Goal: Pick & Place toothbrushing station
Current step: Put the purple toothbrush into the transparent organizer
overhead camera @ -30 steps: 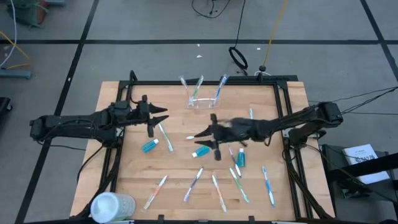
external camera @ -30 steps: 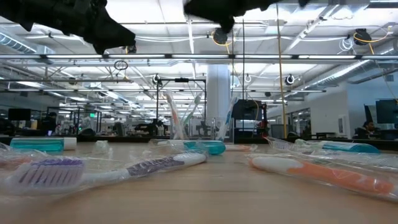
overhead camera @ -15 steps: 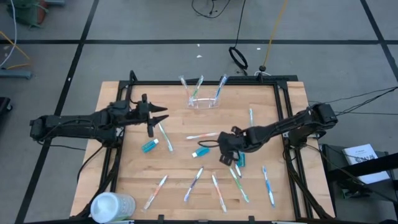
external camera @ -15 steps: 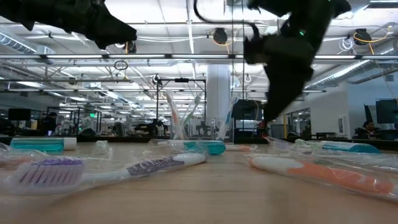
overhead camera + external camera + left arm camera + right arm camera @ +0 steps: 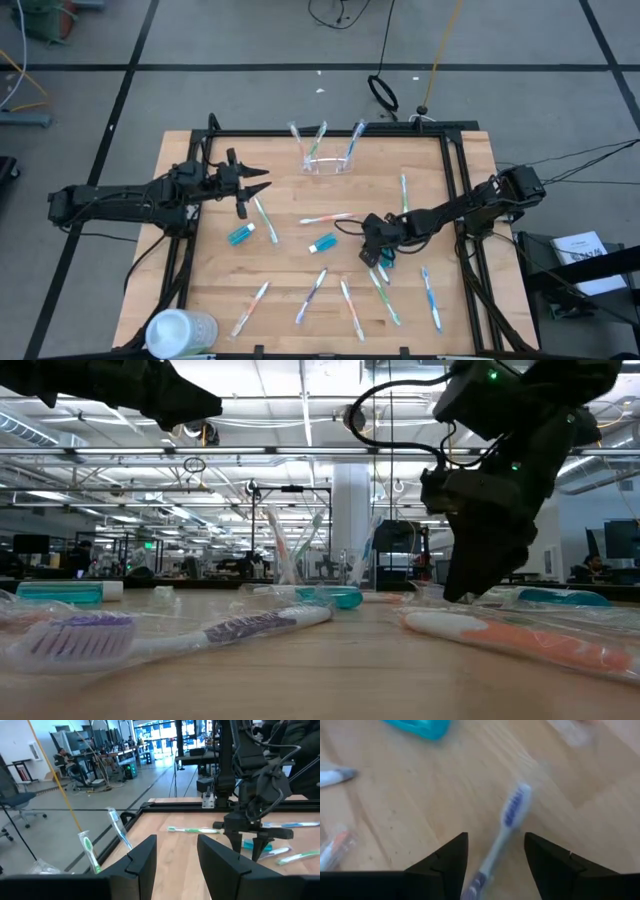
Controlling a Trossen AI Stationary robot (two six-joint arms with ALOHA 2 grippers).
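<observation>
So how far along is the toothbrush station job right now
Done: three toothbrushes already stand in the clear cup at the table's far edge. In hand: nothing is gripped; the right gripper is open, lowered over a loose toothbrush that lies between its fingers, while the left gripper hovers open over the table's left part. Left: about ten toothbrushes and the toothpaste tubes lie scattered on the wood.

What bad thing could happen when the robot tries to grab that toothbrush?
The right gripper is open just above a toothbrush lying flat on the table. Its fingers might bump the wood or push the brush away instead of gripping it. A blue toothpaste tube and other brushes lie close by, so it could knock those too.
</observation>
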